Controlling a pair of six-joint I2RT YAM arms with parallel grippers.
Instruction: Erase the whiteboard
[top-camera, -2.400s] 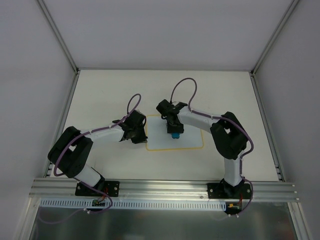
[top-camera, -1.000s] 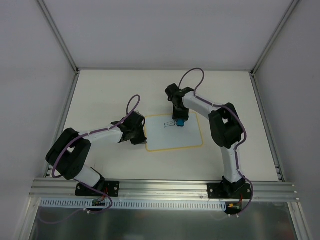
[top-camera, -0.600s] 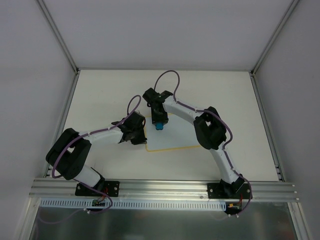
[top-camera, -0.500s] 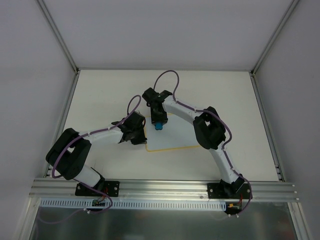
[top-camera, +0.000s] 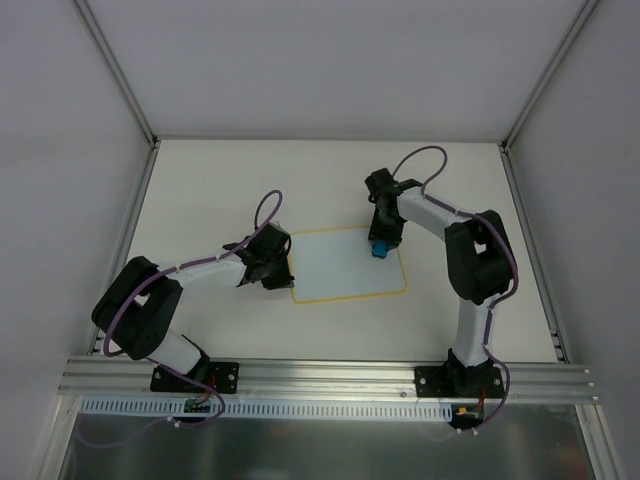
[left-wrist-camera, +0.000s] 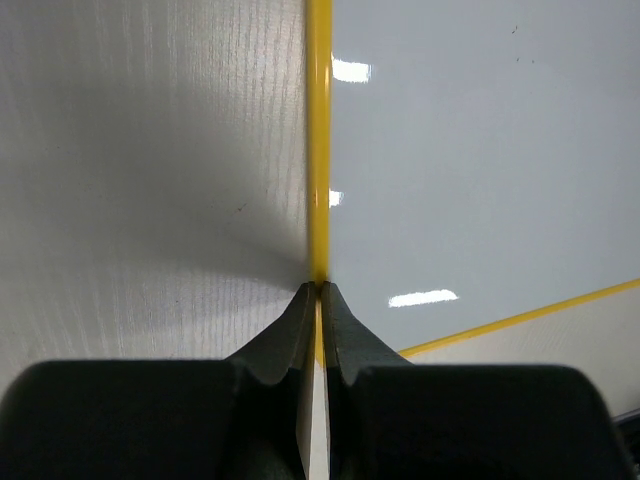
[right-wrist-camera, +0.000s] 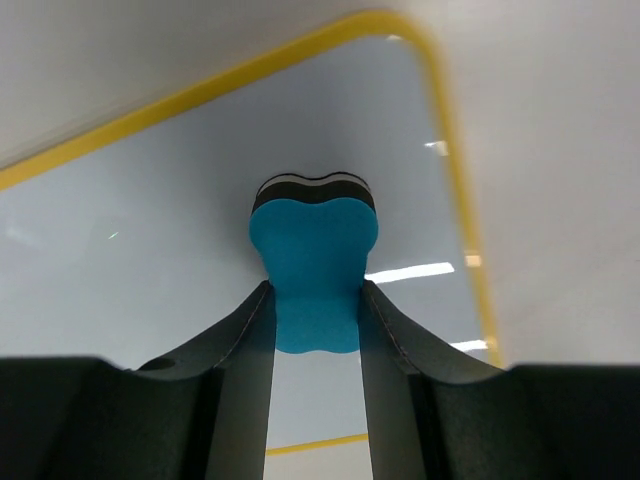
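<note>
The left hand (left-wrist-camera: 320, 292) is closed, its dark tapered fingers pressed together with nothing between them. Their tips sit right at the left border of the whiteboard (top-camera: 335, 268), seemingly steadying it. The board lies flat at the middle of the matte, finely ribbed white surface (top-camera: 200, 190). It is a glossy white rectangle with rounded corners and a thin yellow rim, and its sheen throws back small streaks of light. No drawn line shows on it in any view; the left wrist view has a faint speck or two near one edge, too small to tell. The wiping therefore looks done or nearly so, with perhaps a last pass left. At the board's far right corner the right hand (right-wrist-camera: 315, 298) grips the eraser (right-wrist-camera: 313, 235). This is a soft blue foam block with a lobed outline and a dark felt layer, its felt face apparently touching the board.
</note>
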